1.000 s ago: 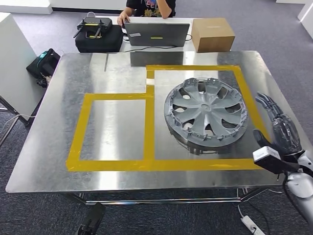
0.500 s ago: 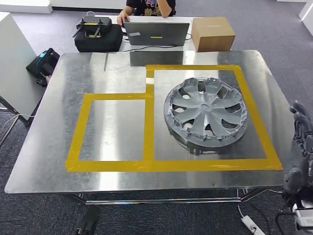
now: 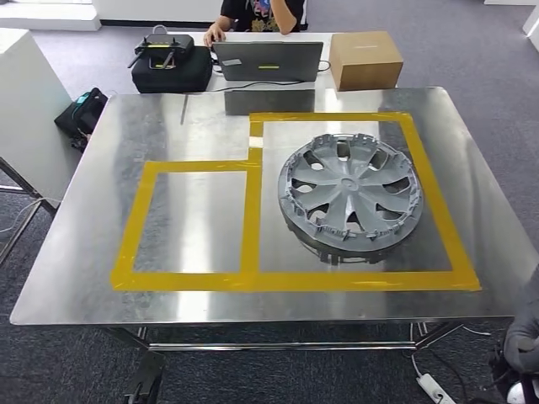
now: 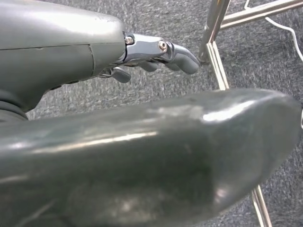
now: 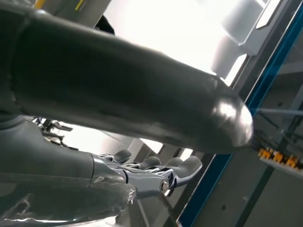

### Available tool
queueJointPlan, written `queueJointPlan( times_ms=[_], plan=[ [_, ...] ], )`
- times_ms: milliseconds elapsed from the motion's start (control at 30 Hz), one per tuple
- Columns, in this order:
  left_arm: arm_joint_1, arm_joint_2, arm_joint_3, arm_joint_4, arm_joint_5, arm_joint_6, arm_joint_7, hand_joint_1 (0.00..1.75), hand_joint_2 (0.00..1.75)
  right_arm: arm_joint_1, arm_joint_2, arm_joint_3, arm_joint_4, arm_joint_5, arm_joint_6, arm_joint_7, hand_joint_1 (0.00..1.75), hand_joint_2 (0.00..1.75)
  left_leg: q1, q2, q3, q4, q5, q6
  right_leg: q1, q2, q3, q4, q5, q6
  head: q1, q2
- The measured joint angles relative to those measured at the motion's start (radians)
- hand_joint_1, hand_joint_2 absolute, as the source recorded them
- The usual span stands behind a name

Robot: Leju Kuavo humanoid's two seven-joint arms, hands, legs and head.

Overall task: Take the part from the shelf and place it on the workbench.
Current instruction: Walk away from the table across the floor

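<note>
The part, a grey plastic hubcap, lies flat on the metal workbench, inside the right-hand rectangle of yellow tape. My right hand hangs below the bench's front right corner, well away from the hubcap. In the right wrist view this right hand has its fingers stretched out and holds nothing. My left hand hangs over the grey carpet beside a bench leg, its fingers extended and apart, with nothing in them.
A person sits at a laptop behind the bench, next to a cardboard box and a black case. A black bag lies on the floor at the left. A power strip lies under the front right corner.
My right hand has dropped from beside the bench's right edge to below its front right corner. The hubcap has stayed where it was.
</note>
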Motion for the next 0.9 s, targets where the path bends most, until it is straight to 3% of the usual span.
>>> queueJointPlan(
  times_ms=[100, 167, 233, 300, 367, 433, 500, 567, 633, 667, 733, 767, 800, 833, 900],
  plan=[
    [0.005, 0.003, 0.011, 0.000, 0.001, 0.000, 0.000, 0.00, 0.00, -0.001, 0.004, 0.005, -0.003, 0.003, -0.005, 0.001, 0.00, 0.00, 0.001, 0.000, -0.018, 0.016, -0.004, -0.012, 0.001, 0.002, -0.026, 0.021, 0.006, -0.033, -0.005, 0.000],
    [0.008, 0.004, 0.014, 0.000, 0.000, 0.000, 0.001, 0.00, 0.00, -0.005, 0.004, 0.006, -0.003, 0.004, -0.006, 0.001, 0.00, 0.00, 0.002, 0.005, -0.051, 0.085, -0.067, -0.015, 0.004, -0.001, -0.046, 0.022, 0.020, -0.053, -0.008, 0.000],
    [0.008, 0.004, 0.015, 0.000, -0.001, 0.000, 0.003, 0.00, 0.00, -0.012, 0.006, 0.007, -0.003, 0.003, -0.002, 0.001, 0.00, 0.00, -0.001, 0.007, -0.099, 0.220, -0.155, -0.014, 0.010, -0.004, -0.067, 0.023, 0.035, -0.065, -0.010, 0.000],
    [0.007, 0.003, 0.018, 0.000, -0.002, 0.000, 0.005, 0.00, 0.00, -0.018, 0.009, 0.007, -0.003, 0.002, 0.004, 0.001, 0.00, 0.00, -0.005, 0.007, -0.116, 0.308, -0.193, -0.006, 0.018, -0.007, -0.087, 0.023, 0.050, -0.070, -0.010, 0.000],
    [0.007, 0.003, 0.020, 0.000, -0.003, 0.000, 0.006, 0.00, 0.00, -0.021, 0.012, 0.007, -0.002, 0.002, 0.009, 0.001, 0.00, 0.00, -0.012, 0.007, -0.066, 0.261, -0.165, 0.008, 0.025, -0.008, -0.106, 0.023, 0.064, -0.071, -0.010, 0.000],
    [0.004, 0.003, 0.021, 0.000, -0.006, 0.000, 0.004, 0.00, 0.00, -0.022, 0.013, 0.007, -0.002, 0.002, 0.012, 0.001, 0.00, 0.00, -0.021, 0.008, 0.033, 0.118, -0.130, 0.025, 0.030, -0.007, -0.120, 0.023, 0.078, -0.067, -0.010, 0.000],
    [0.000, 0.003, 0.021, 0.000, -0.009, 0.000, 0.002, 0.00, 0.00, -0.023, 0.013, 0.007, -0.002, 0.003, 0.015, 0.001, 0.00, 0.00, -0.028, 0.008, 0.090, 0.026, -0.121, 0.032, 0.031, -0.008, -0.126, 0.021, 0.092, -0.056, -0.009, 0.000],
    [-0.001, 0.001, 0.021, 0.000, -0.010, -0.002, 0.000, 0.00, 0.00, -0.023, 0.014, 0.008, -0.002, 0.002, 0.018, 0.001, 0.00, 0.00, -0.032, 0.008, 0.087, 0.014, -0.111, 0.036, 0.029, -0.009, -0.127, 0.014, 0.107, -0.044, -0.010, 0.000],
    [0.000, -0.001, 0.021, 0.000, -0.010, -0.006, 0.000, 0.00, 0.00, -0.021, 0.014, 0.008, -0.002, 0.002, 0.021, 0.001, 0.00, 0.00, -0.030, 0.010, 0.074, 0.008, -0.094, 0.049, 0.028, -0.009, -0.139, 0.025, 0.090, -0.033, -0.009, 0.000],
    [0.000, -0.003, 0.022, 0.000, -0.010, -0.007, 0.000, 0.00, 0.00, -0.021, 0.014, 0.008, -0.002, 0.002, 0.022, 0.001, 0.00, 0.00, -0.028, 0.012, 0.065, 0.005, -0.083, 0.055, 0.028, -0.010, -0.152, 0.058, 0.056, -0.029, -0.009, 0.000],
    [0.000, -0.004, 0.022, 0.000, -0.012, -0.010, 0.000, 0.00, 0.00, -0.021, 0.014, 0.008, 0.000, 0.000, 0.025, 0.001, 0.00, 0.00, -0.029, 0.014, 0.043, 0.005, -0.065, 0.064, 0.028, -0.010, -0.190, 0.180, -0.039, -0.023, -0.007, 0.000],
    [0.000, -0.005, 0.022, 0.000, -0.013, -0.011, 0.000, 0.00, 0.00, -0.021, 0.014, 0.008, 0.002, 0.000, 0.026, 0.001, 0.00, 0.00, -0.030, 0.014, 0.030, 0.006, -0.056, 0.065, 0.029, -0.010, -0.203, 0.245, -0.073, -0.021, -0.007, 0.000],
    [0.000, -0.005, 0.022, 0.000, -0.013, -0.012, 0.000, 0.00, 0.00, -0.021, 0.014, 0.008, 0.003, 0.000, 0.027, 0.001, 0.00, 0.00, -0.031, 0.014, 0.018, 0.006, -0.047, 0.065, 0.029, -0.010, -0.206, 0.287, -0.085, -0.020, -0.007, 0.000],
    [0.000, -0.006, 0.022, 0.000, -0.014, -0.013, 0.000, 0.00, 0.00, -0.022, 0.014, 0.008, 0.005, 0.000, 0.027, 0.001, 0.00, 0.00, -0.032, 0.014, 0.005, 0.006, -0.037, 0.065, 0.030, -0.010, -0.192, 0.295, -0.076, -0.020, -0.007, 0.000],
    [0.000, -0.006, 0.023, 0.000, -0.015, -0.012, 0.000, 0.00, 0.00, -0.023, 0.015, 0.008, 0.007, -0.001, 0.028, 0.001, 0.00, 0.00, -0.033, 0.014, -0.016, 0.008, -0.019, 0.061, 0.031, -0.010, -0.108, 0.202, -0.026, -0.025, -0.007, 0.000]
  ],
)
